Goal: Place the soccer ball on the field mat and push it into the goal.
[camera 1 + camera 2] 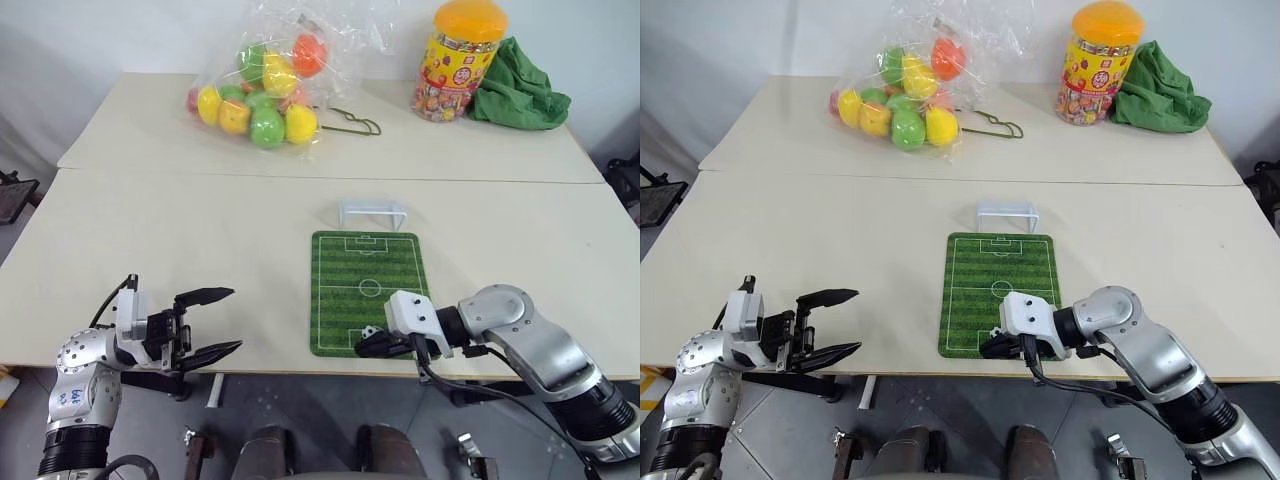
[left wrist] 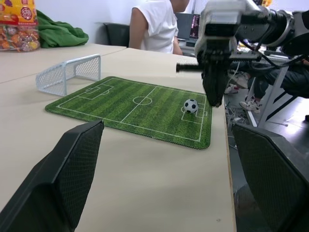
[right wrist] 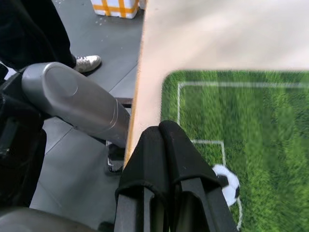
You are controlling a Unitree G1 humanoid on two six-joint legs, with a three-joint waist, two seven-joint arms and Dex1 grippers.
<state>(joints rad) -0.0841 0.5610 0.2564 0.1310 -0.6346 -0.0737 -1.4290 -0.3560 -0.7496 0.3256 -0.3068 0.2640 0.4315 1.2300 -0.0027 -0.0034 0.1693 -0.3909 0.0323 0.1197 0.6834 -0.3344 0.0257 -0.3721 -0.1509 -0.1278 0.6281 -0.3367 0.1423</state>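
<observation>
A bag of coloured balls (image 1: 262, 92), a candy jar (image 1: 459, 62) and a green cloth (image 1: 520, 92) lay on the table (image 1: 200, 230), far beyond both grippers.

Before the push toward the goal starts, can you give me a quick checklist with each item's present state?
1. Tiny white-and-black soccer ball on the green striped field mat, near end: ok.
2. Ball free of the grip: ok; right gripper shut beside it.
3. Gripper already touching the ball: cannot tell.
4. Small white netted goal upright at the mat's far end: ok.
5. Mat bare between ball and goal: ok.
6. Left gripper open, off the mat: ok.
</observation>
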